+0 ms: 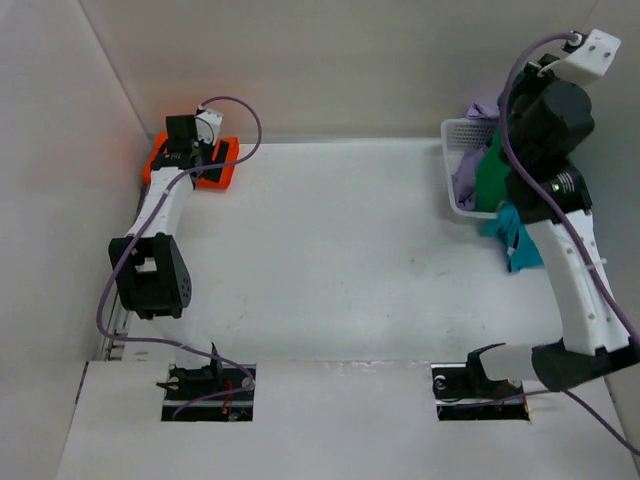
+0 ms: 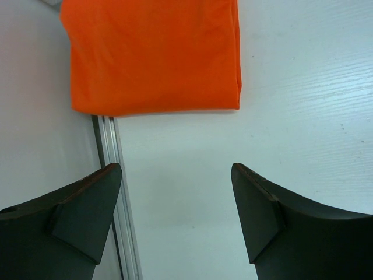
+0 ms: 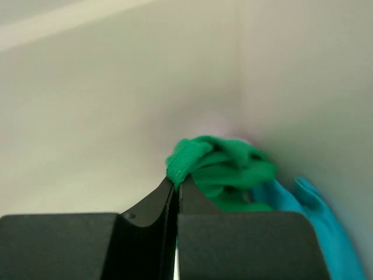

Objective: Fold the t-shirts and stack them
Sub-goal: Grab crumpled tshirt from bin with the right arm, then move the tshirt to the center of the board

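On the right side of the white surface [image 1: 330, 260], the teal t-shirt [image 1: 512, 235] spills from the near side of the white mesh basket [image 1: 452, 135] onto the surface. Above the basket, the right claw [image 3: 176, 184] is clenched on a hem of the green t-shirt [image 3: 224, 166], which hangs beside the lavender t-shirt [image 1: 468, 180]. At the far left corner the folded orange t-shirt [image 2: 154, 55] lies flat. The left claw [image 2: 175, 169] hovers just short of it, jaws spread, grasping nothing.

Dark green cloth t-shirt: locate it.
Top view, far right: green t-shirt pinched by the right fingers at the white mesh basket, beside the teal cloth shirt.
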`<control>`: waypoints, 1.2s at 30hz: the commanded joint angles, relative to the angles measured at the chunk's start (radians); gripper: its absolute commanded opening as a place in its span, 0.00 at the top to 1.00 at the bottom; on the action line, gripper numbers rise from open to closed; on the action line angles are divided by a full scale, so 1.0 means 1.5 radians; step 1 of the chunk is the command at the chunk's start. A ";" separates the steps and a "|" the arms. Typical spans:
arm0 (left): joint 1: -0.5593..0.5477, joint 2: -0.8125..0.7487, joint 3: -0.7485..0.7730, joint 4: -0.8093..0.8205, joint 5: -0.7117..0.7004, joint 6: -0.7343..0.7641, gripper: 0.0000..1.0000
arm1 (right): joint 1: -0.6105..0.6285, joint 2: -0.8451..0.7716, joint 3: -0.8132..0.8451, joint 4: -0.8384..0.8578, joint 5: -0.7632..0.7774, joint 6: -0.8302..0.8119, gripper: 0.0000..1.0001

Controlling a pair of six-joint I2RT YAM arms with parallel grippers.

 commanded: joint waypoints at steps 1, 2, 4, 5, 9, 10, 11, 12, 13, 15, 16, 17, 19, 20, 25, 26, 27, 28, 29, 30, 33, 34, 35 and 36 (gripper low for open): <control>0.004 -0.061 -0.007 0.018 0.004 -0.017 0.24 | 0.192 -0.071 0.094 0.190 0.031 -0.151 1.00; 0.006 -0.068 -0.010 0.019 0.005 -0.019 0.23 | 0.249 -0.072 0.119 0.205 0.030 -0.169 1.00; 0.012 -0.078 -0.013 0.020 0.008 -0.022 0.23 | 0.354 -0.069 0.159 0.234 0.020 -0.195 1.00; 0.016 -0.084 -0.014 0.021 0.011 -0.024 0.23 | 0.415 -0.063 0.180 0.255 0.005 -0.206 1.00; 0.030 -0.100 -0.018 0.022 0.022 -0.033 0.22 | 0.578 -0.026 0.230 0.324 -0.055 -0.234 1.00; 0.034 -0.103 -0.019 0.022 0.025 -0.035 0.22 | 0.588 -0.019 0.228 0.329 -0.061 -0.228 1.00; 0.037 -0.106 -0.020 0.022 0.027 -0.036 0.22 | 0.588 -0.016 0.224 0.330 -0.061 -0.227 1.00; 0.041 -0.109 -0.021 0.022 0.029 -0.037 0.22 | 0.570 -0.010 0.200 0.326 -0.050 -0.215 1.00; 0.043 -0.110 -0.022 0.022 0.031 -0.038 0.22 | 0.563 -0.010 0.184 0.326 -0.042 -0.205 1.00; 0.049 -0.114 -0.024 0.022 0.034 -0.039 0.22 | 0.524 -0.018 0.116 0.324 -0.029 -0.155 1.00; 0.051 -0.116 -0.024 0.023 0.035 -0.040 0.22 | 0.501 -0.024 0.081 0.320 -0.029 -0.122 0.99; 0.055 -0.117 -0.024 0.023 0.036 -0.042 0.22 | 0.464 -0.032 0.027 0.308 -0.043 -0.069 0.99; 0.058 -0.119 -0.024 0.023 0.038 -0.043 0.21 | 0.390 -0.035 -0.048 0.276 -0.079 0.028 0.98; 0.059 -0.121 -0.024 0.023 0.039 -0.044 0.21 | 0.362 -0.033 -0.070 0.262 -0.098 0.067 0.96; 0.052 -0.127 -0.027 0.021 0.046 -0.044 0.21 | 0.173 0.057 -0.151 0.190 -0.254 0.213 0.56; 0.047 -0.130 -0.028 0.017 0.053 -0.044 0.21 | 0.129 0.101 -0.142 0.155 -0.287 0.218 0.42; 0.041 -0.133 -0.030 0.012 0.061 -0.044 0.21 | 0.107 0.134 -0.123 0.106 -0.308 0.219 0.36; 0.032 -0.140 -0.036 0.003 0.069 -0.038 0.21 | 0.089 0.156 -0.101 0.041 -0.326 0.218 0.34; 0.026 -0.145 -0.039 -0.006 0.075 -0.035 0.21 | 0.090 0.161 -0.094 0.003 -0.333 0.218 0.32; 0.015 -0.155 -0.048 -0.031 0.092 -0.023 0.20 | 0.116 0.151 -0.107 -0.020 -0.333 0.213 0.29; 0.002 -0.177 -0.079 -0.090 0.137 0.002 0.21 | 0.200 0.093 -0.192 -0.056 -0.317 0.220 0.23; -0.004 -0.193 -0.106 -0.123 0.162 0.007 0.22 | 0.236 0.073 -0.231 -0.076 -0.308 0.241 0.22; -0.006 -0.199 -0.119 -0.136 0.171 0.007 0.22 | 0.265 0.059 -0.263 -0.097 -0.297 0.266 0.22; -0.013 -0.208 -0.137 -0.154 0.184 0.007 0.23 | 0.305 0.044 -0.312 -0.126 -0.284 0.310 0.22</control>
